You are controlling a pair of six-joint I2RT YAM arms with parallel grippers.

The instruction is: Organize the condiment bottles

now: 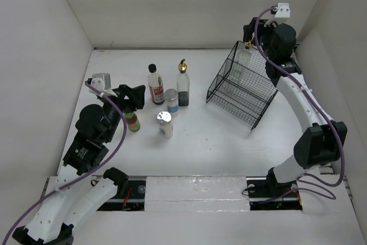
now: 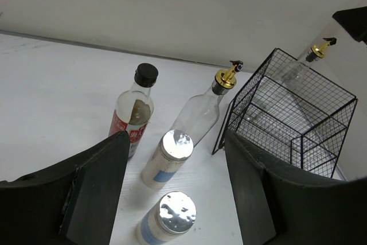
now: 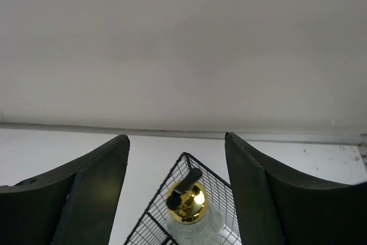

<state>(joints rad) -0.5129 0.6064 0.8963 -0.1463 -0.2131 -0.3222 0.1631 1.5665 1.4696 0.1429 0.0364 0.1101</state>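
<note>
One bottle in – five left on the white table
Clear glass bottle with gold pourer stands in the black wire basket's far corner, right pincer wide above it. The other five bottles stand left of the basket – left pincer wide beside the small green-capped bottle.

lab test cell: plain white walls enclosing white table.

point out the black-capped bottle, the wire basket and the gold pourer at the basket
black-capped bottle (image 2: 133, 113): left wrist view, glass body
wire basket (image 1: 226, 77): top external view, left mesh wall
gold pourer (image 3: 188, 205): right wrist view, gold ball
</note>
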